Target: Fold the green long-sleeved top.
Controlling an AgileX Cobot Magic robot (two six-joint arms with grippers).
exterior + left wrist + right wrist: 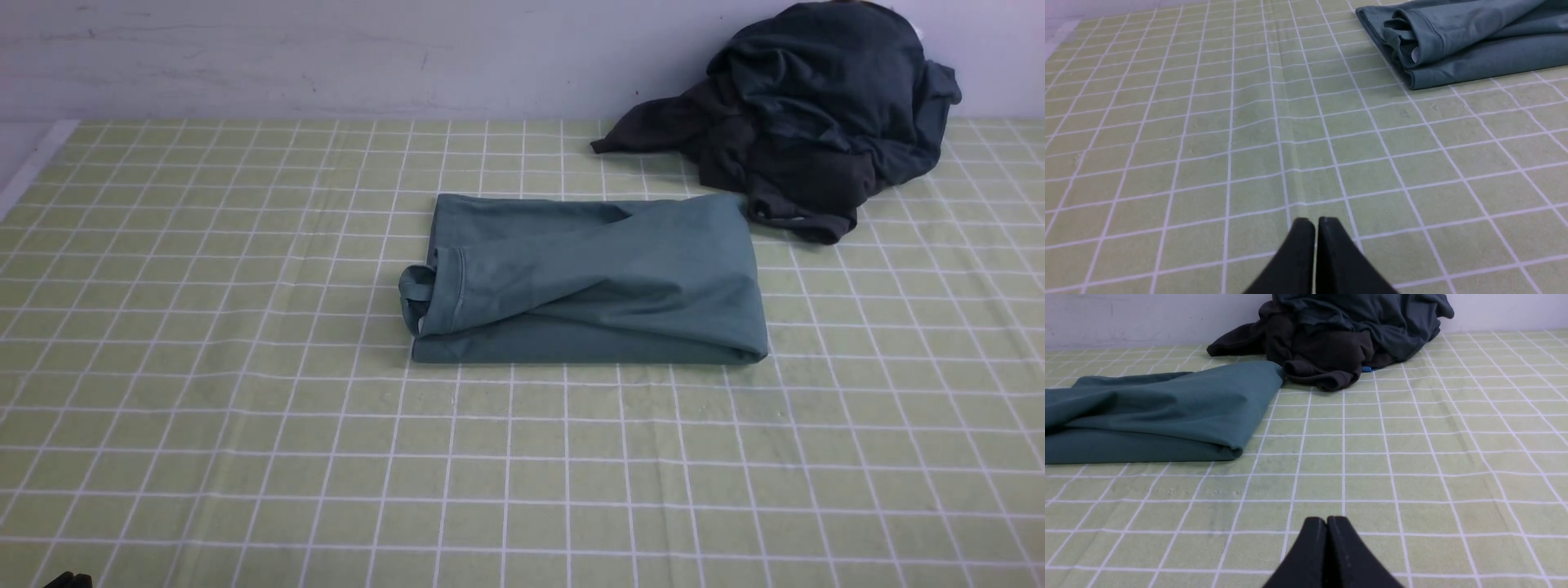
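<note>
The green long-sleeved top (588, 282) lies folded into a compact rectangle in the middle of the table, with a sleeve laid across it and a cuff and collar edge showing at its left end. It also shows in the left wrist view (1457, 36) and the right wrist view (1155, 412). My left gripper (1316, 222) is shut and empty, held over bare cloth well short of the top. My right gripper (1326, 521) is shut and empty, also apart from the top. Neither gripper's jaws show in the front view.
A dark charcoal-grey heap of clothes (816, 114) sits at the back right against the wall, touching the top's far right corner; it also shows in the right wrist view (1339, 339). The green checked tablecloth (245, 449) covers the table. The table's left edge (33, 167) shows at back left.
</note>
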